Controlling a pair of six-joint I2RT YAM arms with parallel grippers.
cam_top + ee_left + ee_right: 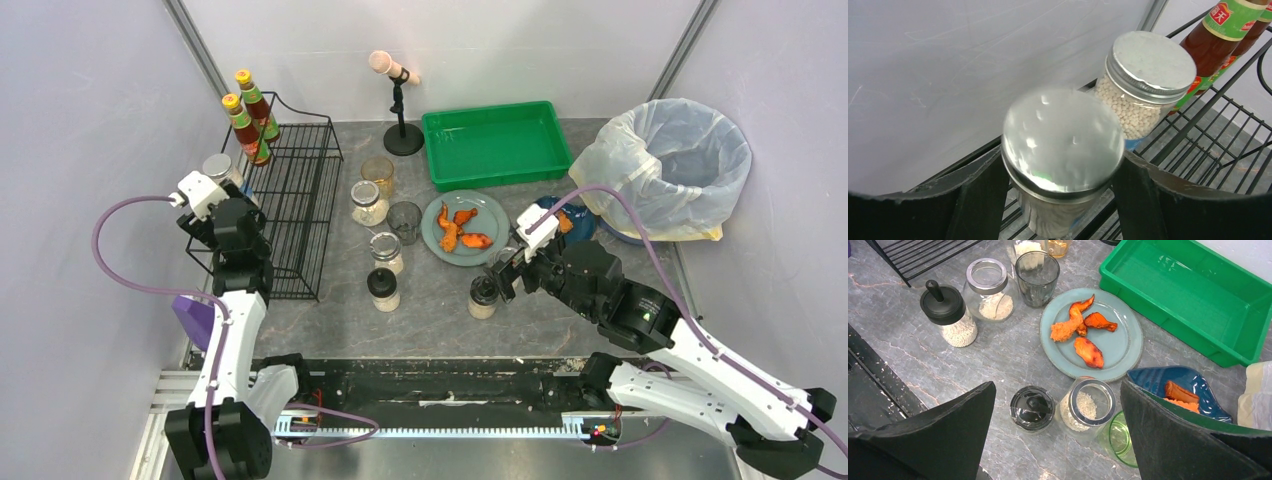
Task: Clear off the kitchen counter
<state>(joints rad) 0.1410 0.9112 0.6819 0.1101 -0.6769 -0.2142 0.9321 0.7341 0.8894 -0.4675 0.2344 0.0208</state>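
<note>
**Work area.** The kitchen counter surface (335,325) runs from the black rail (450,378) at the near edge to the far wall, and it carries many items.

**Left side.** A black wire rack (300,215) stands along the left wall, with two sauce bottles (250,115) at its far left corner. The left jaws are opening around a silver-lidded jar (1063,150) at the rack's left edge, one finger on each side. It cannot be told whether the jar's base rests on the wires. A bead jar (1148,80) with a similar lid stands just beyond it, between the first jar and the bottles.

**Centre.** An amber glass (378,175), a far clear jar (368,203), a dark tumbler (404,221), a near clear jar (385,252) and a knob-lidded jar (382,289) are clustered between the rack and a teal plate (497,215) of orange food pieces. A green tray (497,145) lies beyond the plate. A microphone stand (402,115) is to its left.

**Right side.** The right jaws are spread wide and hover above a black-lidded jar (1032,408) and a steel-rimmed rice jar (1088,407), which stand just beside each other. A green glass (1118,440) crowds the rice jar's other side. A blue dish (1188,385) holding food lies right of the plate, partly hidden by one finger. A lined bin (672,165) fills the far right corner.
</note>
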